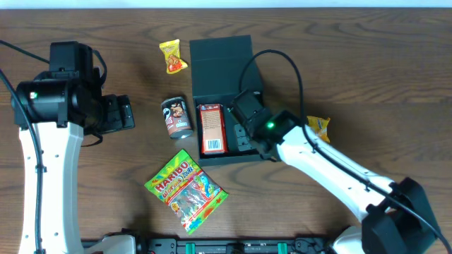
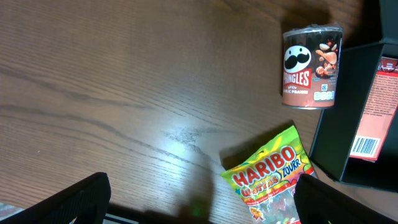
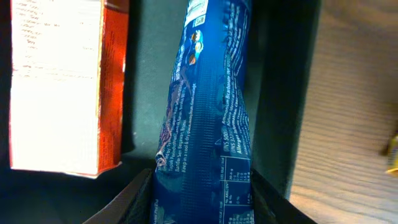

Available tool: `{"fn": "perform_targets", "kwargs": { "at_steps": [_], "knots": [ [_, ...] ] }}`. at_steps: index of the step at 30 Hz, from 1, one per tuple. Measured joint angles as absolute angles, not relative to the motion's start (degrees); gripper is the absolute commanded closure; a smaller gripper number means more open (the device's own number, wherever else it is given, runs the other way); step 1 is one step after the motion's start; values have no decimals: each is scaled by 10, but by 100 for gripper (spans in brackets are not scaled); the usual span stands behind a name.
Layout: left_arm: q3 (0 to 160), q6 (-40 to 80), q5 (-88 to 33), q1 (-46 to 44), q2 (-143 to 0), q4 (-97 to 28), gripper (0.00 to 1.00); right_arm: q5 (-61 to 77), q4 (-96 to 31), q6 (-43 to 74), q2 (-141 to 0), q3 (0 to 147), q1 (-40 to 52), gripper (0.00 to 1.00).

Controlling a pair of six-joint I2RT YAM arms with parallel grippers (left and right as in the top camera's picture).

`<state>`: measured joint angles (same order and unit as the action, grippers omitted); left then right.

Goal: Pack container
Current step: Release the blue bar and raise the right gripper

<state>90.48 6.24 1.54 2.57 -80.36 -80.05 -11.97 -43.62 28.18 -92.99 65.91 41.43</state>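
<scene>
Mid-table, container (image 1: 212, 159) long axis near-to-far, lid (image 1: 220, 60) at far end; right tool (image 3: 199, 208) grips blue packet (image 3: 208, 112), left tool (image 2: 199, 202) agape.

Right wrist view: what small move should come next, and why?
Probably open the right fingers to release. The blue packet they grip is already down inside the container, beside the red carton, so letting go should pack it.

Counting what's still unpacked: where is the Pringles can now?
In the overhead view the Pringles can lies on the table just left of the container, between the yellow snack packet and the Haribo bag.
</scene>
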Motion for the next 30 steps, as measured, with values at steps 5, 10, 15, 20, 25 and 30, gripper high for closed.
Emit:
{"fn": "perform_targets", "kwargs": {
  "at_steps": [5,10,15,20,25,30],
  "knots": [
    [905,62,15,26,-804,-801,5,-167,-420,283,-930,655,425,78],
    [905,62,15,26,-804,-801,5,-183,-379,283,-930,621,425,75],
    [905,62,15,26,-804,-801,5,-188,-343,283,-930,585,425,73],
    [905,62,16,26,-804,-801,5,-191,-302,283,-930,552,425,73],
    [905,62,16,26,-804,-801,5,-191,-261,284,-930,517,425,70],
    [905,62,15,26,-804,-801,5,-198,-255,286,-929,514,425,44]
  ]
}}
